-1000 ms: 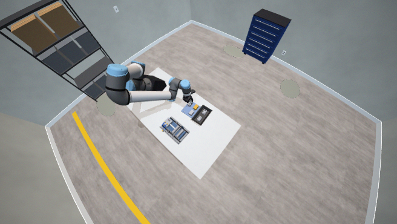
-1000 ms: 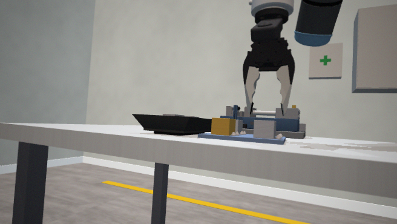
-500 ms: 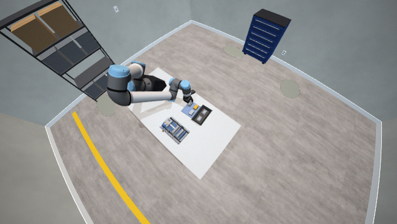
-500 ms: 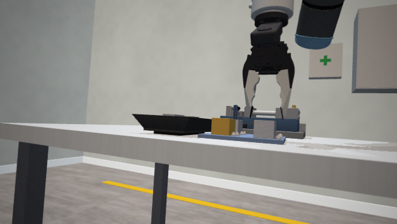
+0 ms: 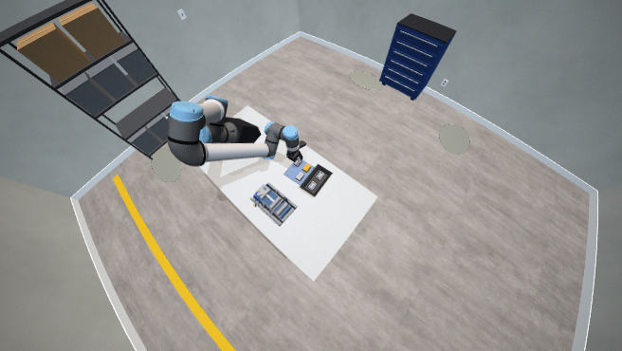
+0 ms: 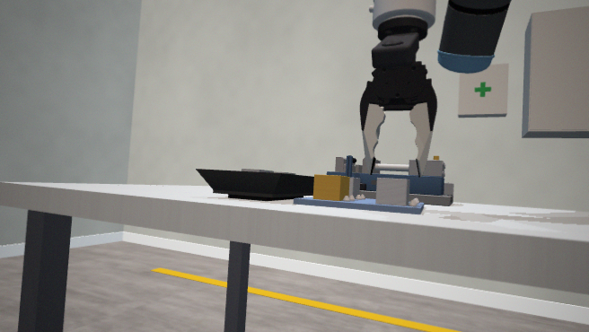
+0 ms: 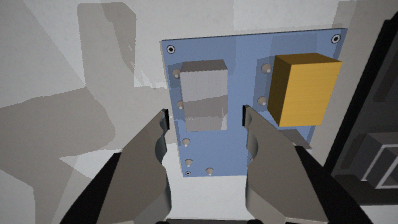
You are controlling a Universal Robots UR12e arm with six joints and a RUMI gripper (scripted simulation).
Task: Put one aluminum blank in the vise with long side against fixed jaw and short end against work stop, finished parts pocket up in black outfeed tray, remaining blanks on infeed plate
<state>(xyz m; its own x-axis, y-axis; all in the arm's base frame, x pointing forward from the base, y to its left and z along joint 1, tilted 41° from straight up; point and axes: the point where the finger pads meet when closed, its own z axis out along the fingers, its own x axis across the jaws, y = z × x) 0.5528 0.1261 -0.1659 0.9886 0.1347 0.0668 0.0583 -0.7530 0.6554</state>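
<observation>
The gripper (image 5: pixel 296 158) (image 6: pixel 396 172) (image 7: pixel 205 108) is held partly apart above the infeed plate (image 5: pixel 289 173) (image 6: pixel 359 204) (image 7: pixel 237 150), with nothing clamped. A gray blank (image 6: pixel 392 192) (image 7: pixel 204 100) is seated there beneath the fingertips, beside the pins (image 7: pixel 186 142). A 2nd gray blank (image 5: pixel 300 175) (image 6: pixel 355 187) and 1 brass blank (image 5: pixel 306 167) (image 6: pixel 331 187) (image 7: pixel 305 92) are also noted on the plate. 2 finished parts (image 5: pixel 316 180) are found in the outfeed tray (image 5: pixel 330 171) (image 6: pixel 251 183) (image 7: pixel 346 125).

Risk 1: if the descent is off-center, a blank's top or a pin could be struck. Risk 2: if the grip is skewed, the blank could be tilted on the bars of the vise (image 5: pixel 290 214) (image 6: pixel 426 185) or left short of the work stop. Whether the vise is loaded cannot be told.
</observation>
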